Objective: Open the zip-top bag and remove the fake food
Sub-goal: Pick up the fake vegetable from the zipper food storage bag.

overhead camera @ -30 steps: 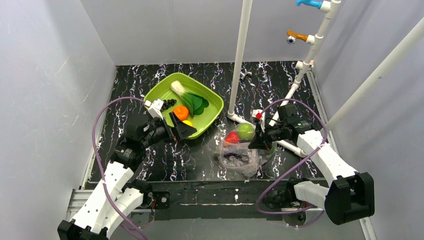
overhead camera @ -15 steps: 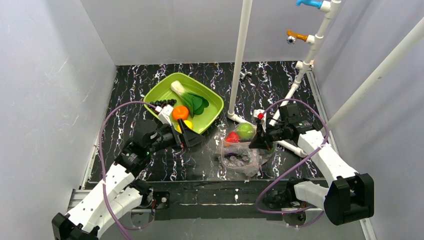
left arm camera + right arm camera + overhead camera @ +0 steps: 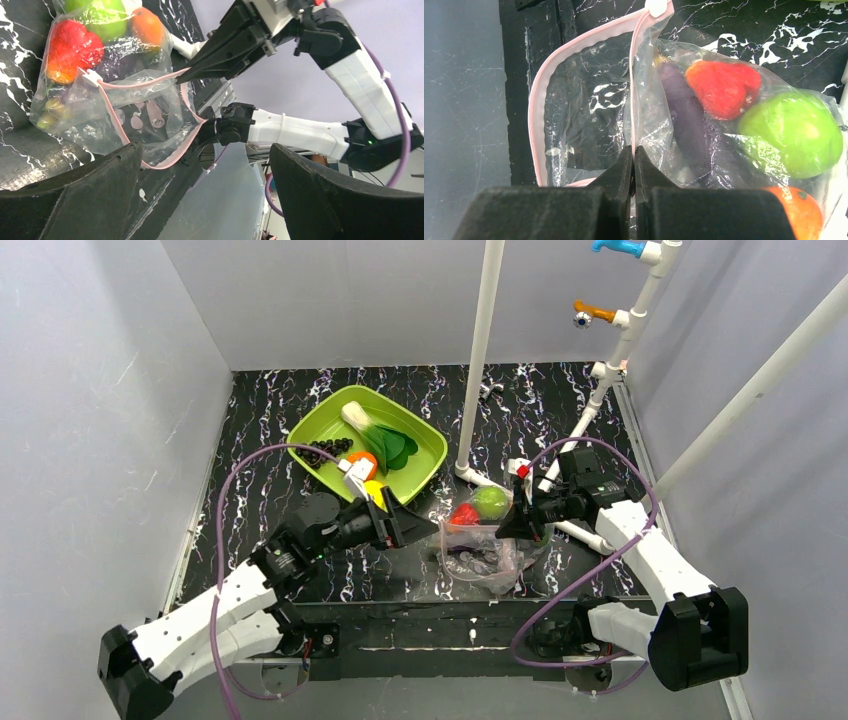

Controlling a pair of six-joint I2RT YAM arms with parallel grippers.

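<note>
Black marbled surface [image 3: 260,420] carries the bag [image 3: 480,558], at 4 o'clock from the tray [image 3: 432,440]. One pink rim is clamped in the right gripper [image 3: 634,150], holding the mouth agape. Spread wide, the left gripper [image 3: 415,528] faces that mouth from 9 o'clock. It should enter between the rims and take the eggplant [image 3: 686,120], which looks nearest.
</note>
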